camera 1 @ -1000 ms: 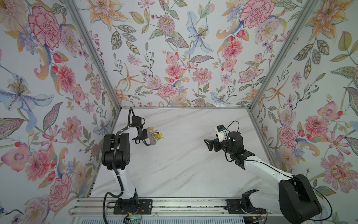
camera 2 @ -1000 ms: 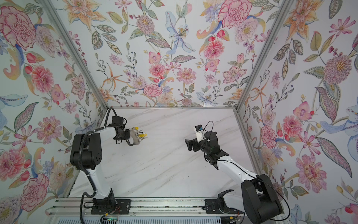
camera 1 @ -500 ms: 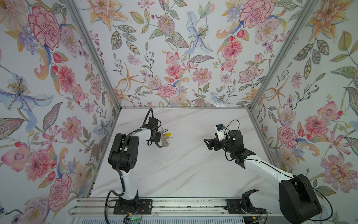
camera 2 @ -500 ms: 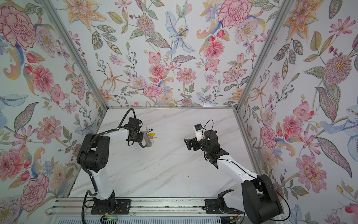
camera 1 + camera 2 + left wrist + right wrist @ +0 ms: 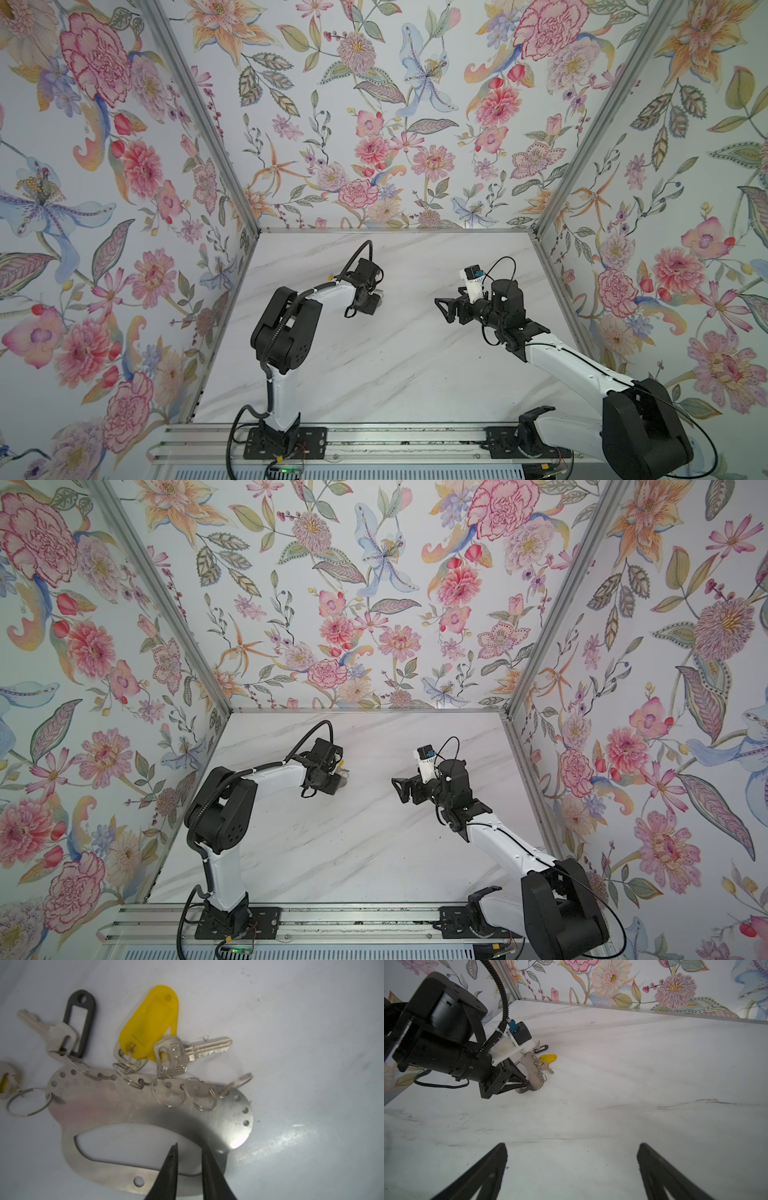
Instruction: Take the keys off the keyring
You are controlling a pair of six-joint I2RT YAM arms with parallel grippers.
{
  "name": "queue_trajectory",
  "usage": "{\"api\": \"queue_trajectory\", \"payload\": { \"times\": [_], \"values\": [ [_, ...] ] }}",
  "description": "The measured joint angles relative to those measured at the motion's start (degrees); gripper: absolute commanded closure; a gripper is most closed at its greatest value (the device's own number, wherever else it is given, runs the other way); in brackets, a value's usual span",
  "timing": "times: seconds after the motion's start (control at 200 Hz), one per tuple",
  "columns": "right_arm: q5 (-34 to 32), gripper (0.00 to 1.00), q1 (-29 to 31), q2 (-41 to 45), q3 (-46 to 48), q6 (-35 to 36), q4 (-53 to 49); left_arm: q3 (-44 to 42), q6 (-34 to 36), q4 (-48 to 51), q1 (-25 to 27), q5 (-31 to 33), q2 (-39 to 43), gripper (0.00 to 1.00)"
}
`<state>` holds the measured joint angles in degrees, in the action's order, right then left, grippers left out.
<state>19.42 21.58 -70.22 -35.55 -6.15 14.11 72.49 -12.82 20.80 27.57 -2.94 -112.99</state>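
Note:
The keyring (image 5: 124, 1109) is a flat grey metal plate with a long opening and a row of small holes along one edge. Several silver keys (image 5: 193, 1051) hang from those holes on small split rings, with a yellow tag (image 5: 149, 1022) and a black tag (image 5: 80, 1020) among them. My left gripper (image 5: 190, 1147) is shut on the plate's end, one finger in the opening. In the right wrist view the keyring (image 5: 529, 1072) lies flat on the table under that gripper. My right gripper (image 5: 572, 1147) hovers open and empty, to the right in both top views (image 5: 442, 307).
The white marble tabletop (image 5: 395, 374) is enclosed by floral walls on three sides. The left arm (image 5: 286, 328) bends over the middle-left. An aluminium rail (image 5: 374, 444) with both arm bases runs along the front edge.
My left arm has swung from the left wall towards the middle of the table, carrying the keyring and keys along. The right arm has stayed put.

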Motion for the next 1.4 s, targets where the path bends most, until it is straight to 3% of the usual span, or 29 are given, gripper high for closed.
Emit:
{"api": "queue_trajectory", "payload": {
  "times": [0.23,0.48,0.691,1.401],
  "values": [
    [1.31,0.01,0.87,0.11,0.04,-1.90,0.04,0.79,-0.90,3.30,-1.22,-0.90,0.48,0.71],
    [2.36,0.01,1.73,0.09,0.46,-3.80,0.68,2.60,-1.16,5.09,-9.18,0.04,2.01,0.57],
    [2.71,0.01,2.40,-0.35,0.46,-4.44,1.14,7.19,1.53,5.57,-11.82,0.09,0.68,0.54],
    [2.67,0.01,2.40,-0.39,0.46,-4.42,1.11,7.98,5.53,7.67,-12.22,-3.04,-4.17,0.68]
  ]
}}
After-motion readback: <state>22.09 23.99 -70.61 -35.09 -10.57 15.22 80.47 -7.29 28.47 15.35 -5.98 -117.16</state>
